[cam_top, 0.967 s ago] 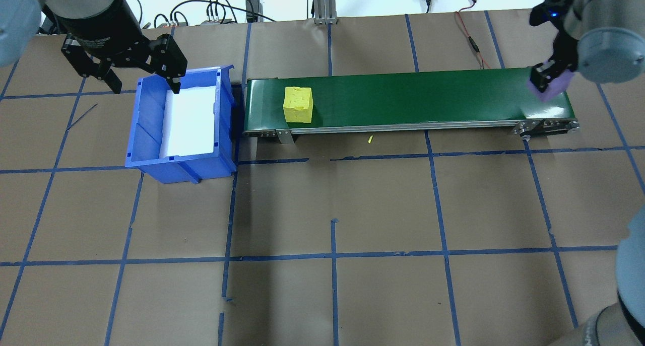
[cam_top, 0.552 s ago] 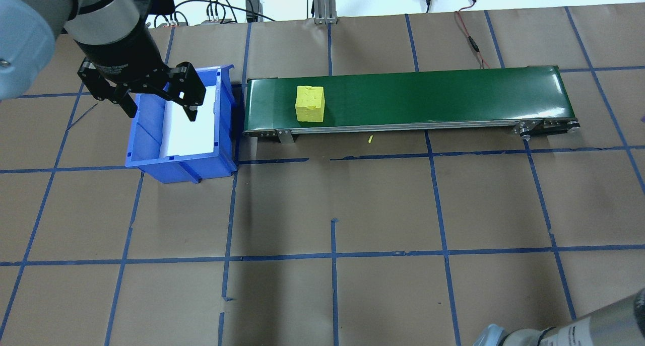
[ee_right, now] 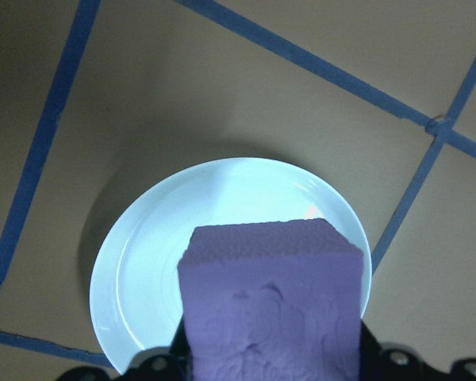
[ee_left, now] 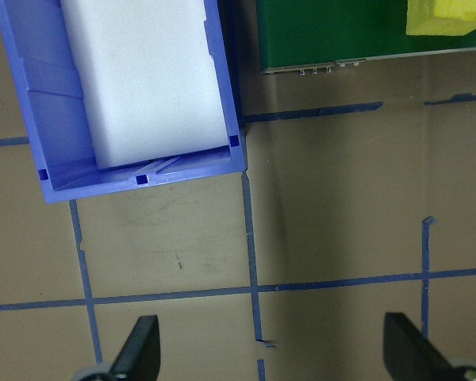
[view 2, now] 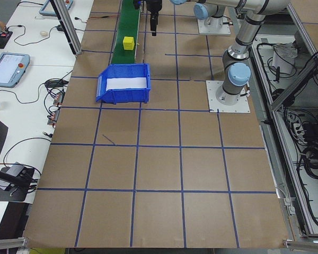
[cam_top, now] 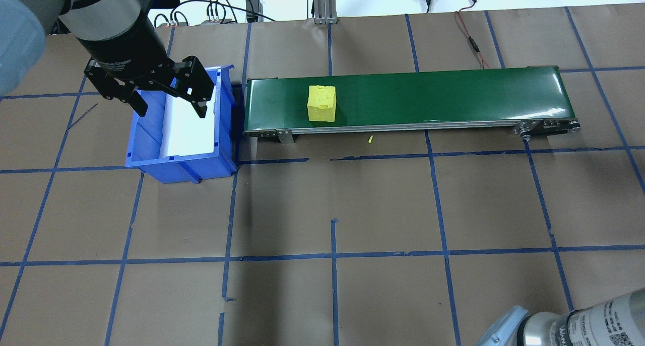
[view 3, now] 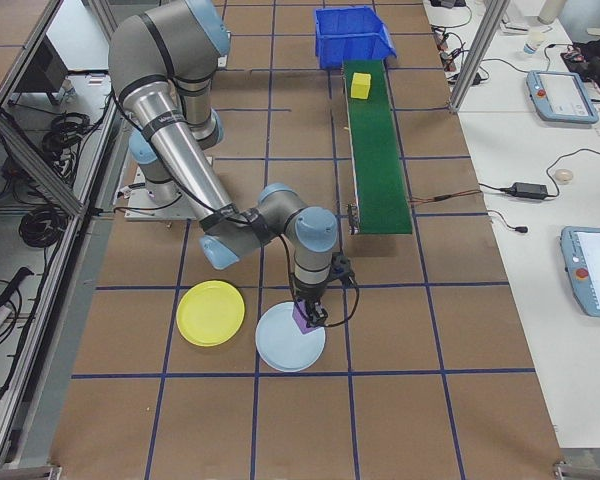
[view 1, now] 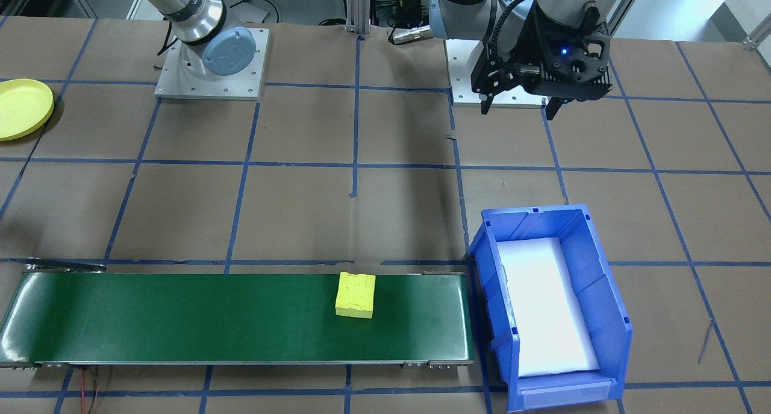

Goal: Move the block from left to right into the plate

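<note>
1. My left gripper hangs high above the open table, in front of the blue bin. Its fingers are spread wide and hold nothing; the wrist view shows bare brown paper between them.
2. The bin stands just beside the left end of the green conveyor. Whether the two touch, I cannot tell. A white pad covers the bin floor.
3. The yellow block rests on the belt, in its left part, nearer the belt's near edge. The belt to its right is bare.
4. The table in front of the conveyor is open brown paper with blue tape lines.
5. My right gripper holds a purple block clamped between its fingers, over the pale blue plate and inside its rim.
6. The yellow plate lies just beside the pale blue plate, rims close, at the table's right end, well apart from the conveyor.
</note>
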{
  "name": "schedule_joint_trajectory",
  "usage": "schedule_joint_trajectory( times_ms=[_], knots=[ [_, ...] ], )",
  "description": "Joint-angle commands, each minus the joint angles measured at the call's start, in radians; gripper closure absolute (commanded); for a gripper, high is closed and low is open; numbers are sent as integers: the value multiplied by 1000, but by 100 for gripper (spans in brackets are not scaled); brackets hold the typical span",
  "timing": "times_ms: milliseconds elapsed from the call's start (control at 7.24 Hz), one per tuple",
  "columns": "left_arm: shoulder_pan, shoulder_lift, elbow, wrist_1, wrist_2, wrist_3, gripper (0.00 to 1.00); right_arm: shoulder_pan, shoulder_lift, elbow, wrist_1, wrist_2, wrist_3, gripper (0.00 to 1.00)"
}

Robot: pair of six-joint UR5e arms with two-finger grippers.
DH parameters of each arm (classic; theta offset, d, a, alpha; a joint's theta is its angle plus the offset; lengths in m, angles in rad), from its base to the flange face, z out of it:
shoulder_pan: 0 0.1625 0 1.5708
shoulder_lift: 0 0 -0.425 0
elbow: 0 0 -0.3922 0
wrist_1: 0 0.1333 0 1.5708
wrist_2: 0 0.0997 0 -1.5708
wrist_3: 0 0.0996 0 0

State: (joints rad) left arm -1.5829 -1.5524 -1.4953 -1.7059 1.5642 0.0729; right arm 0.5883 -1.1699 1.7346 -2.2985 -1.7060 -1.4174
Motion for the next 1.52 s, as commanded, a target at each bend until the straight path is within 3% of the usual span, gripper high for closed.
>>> schedule_joint_trajectory(
  times_ms=[0,414,690,967,1105,1243,1381],
  knots=[
    [46,14,0,-27,-6,77,0,-30,22,17,-6,49,-26,0],
    [53,14,-5,-28,-52,77,0,0,-43,-1,14,72,20,0],
    [52,14,-8,-28,-53,77,0,201,-121,-12,65,85,202,1],
    [47,15,-11,-29,-53,73,0,351,-131,-14,189,92,489,1],
    [46,17,-11,-31,-53,68,0,432,-132,-18,230,135,640,2],
    [47,17,-11,-31,-53,65,0,546,-146,-58,235,182,798,3],
    [47,17,-11,-31,-53,62,0,685,-148,-113,240,183,972,3]
  ],
)
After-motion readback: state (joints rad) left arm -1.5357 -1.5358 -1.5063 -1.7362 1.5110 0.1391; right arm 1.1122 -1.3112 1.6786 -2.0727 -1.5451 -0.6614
